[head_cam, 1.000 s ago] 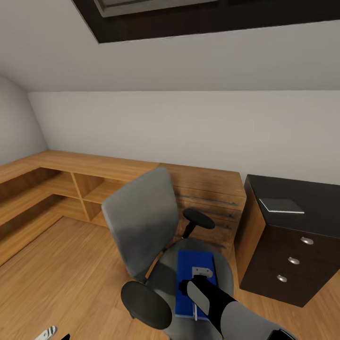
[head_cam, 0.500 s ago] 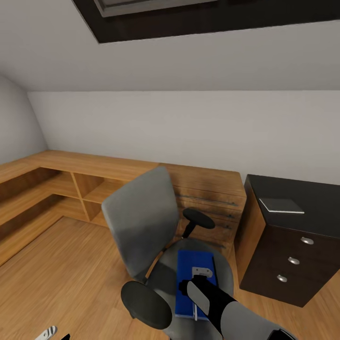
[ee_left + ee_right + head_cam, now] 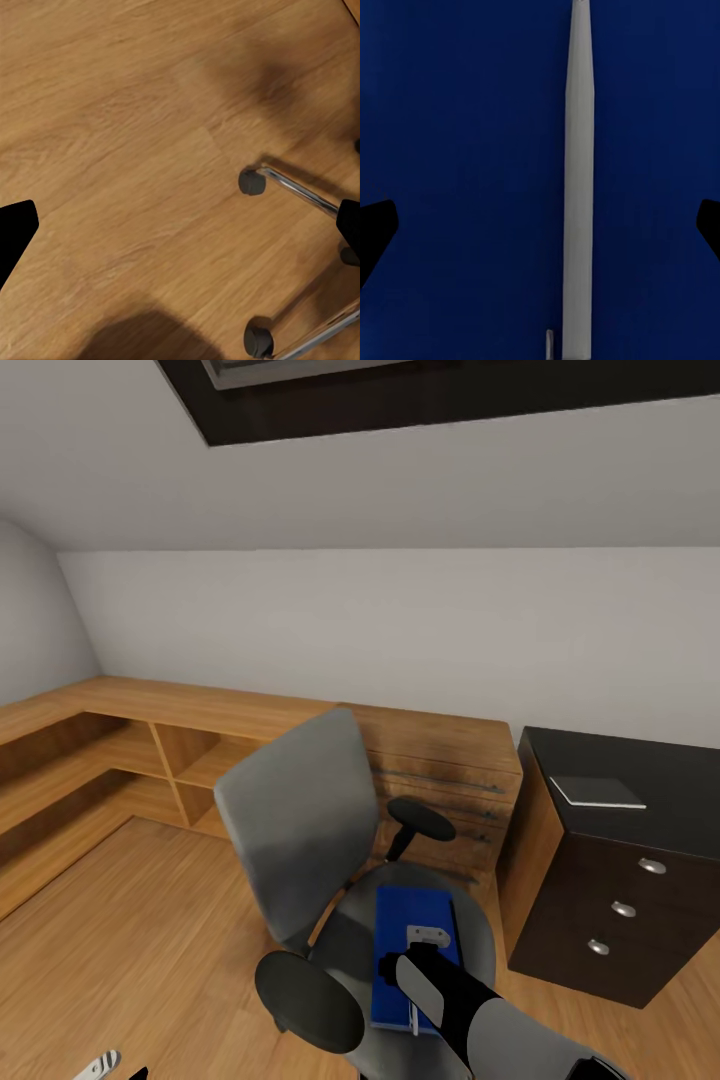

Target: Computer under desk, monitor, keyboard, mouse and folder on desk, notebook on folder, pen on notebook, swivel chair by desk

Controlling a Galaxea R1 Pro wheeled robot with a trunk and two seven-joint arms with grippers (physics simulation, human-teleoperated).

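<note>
Attic bedroom: right gripper (image 3: 540,221), jaws spread, hovers over the pen (image 3: 578,180) lying on the folder (image 3: 412,950). Left gripper (image 3: 180,225) hangs released above the floor. Next, seemingly, closing on the pen.

You find no text, label, brand, number or sign to read in any view: the folder (image 3: 412,950), the pen (image 3: 578,187), the notebook (image 3: 597,792) and the desk (image 3: 640,830) drawer fronts all show plain, unmarked surfaces.
</note>
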